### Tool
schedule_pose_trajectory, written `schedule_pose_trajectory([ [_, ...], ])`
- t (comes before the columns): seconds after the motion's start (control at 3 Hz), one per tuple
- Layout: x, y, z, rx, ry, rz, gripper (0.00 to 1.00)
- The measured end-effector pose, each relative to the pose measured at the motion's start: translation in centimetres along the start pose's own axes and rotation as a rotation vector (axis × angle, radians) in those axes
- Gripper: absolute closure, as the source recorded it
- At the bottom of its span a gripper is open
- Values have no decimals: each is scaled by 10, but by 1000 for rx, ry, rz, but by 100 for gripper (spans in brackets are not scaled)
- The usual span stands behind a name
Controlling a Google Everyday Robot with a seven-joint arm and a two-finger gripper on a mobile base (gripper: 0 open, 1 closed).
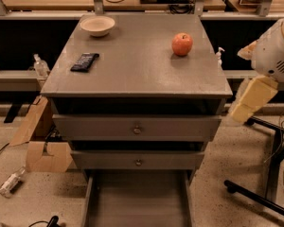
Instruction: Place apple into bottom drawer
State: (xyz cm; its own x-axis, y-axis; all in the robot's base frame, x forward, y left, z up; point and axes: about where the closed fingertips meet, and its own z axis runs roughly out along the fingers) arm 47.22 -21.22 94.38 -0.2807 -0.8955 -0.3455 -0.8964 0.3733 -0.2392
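The red-orange apple (182, 44) stands on the gray cabinet top (132, 70), toward its back right. The bottom drawer (137, 200) is pulled out at the foot of the cabinet, and its flat gray floor shows nothing in it. Part of my white and beige arm (270, 60) hangs at the right edge of the view, beside the cabinet and well apart from the apple. My gripper is in view near that edge, and its fingers are open.
A beige bowl (97, 25) and a flat black object (84, 62) sit on the cabinet top at left. Two closed drawer fronts with knobs (137, 128) sit above the open tray. A cardboard box (40, 141) is on the floor at left; black stand legs (260, 193) are at right.
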Motion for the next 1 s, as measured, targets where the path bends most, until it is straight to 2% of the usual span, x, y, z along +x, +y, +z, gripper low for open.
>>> schedule_pose_trajectory([
  [0.33,-1,-21,32,50,-131,113,0],
  [0.67,-2,-56,54,140,-236,193,0],
  [1.0,0,-87,71,221,-359,245,0],
])
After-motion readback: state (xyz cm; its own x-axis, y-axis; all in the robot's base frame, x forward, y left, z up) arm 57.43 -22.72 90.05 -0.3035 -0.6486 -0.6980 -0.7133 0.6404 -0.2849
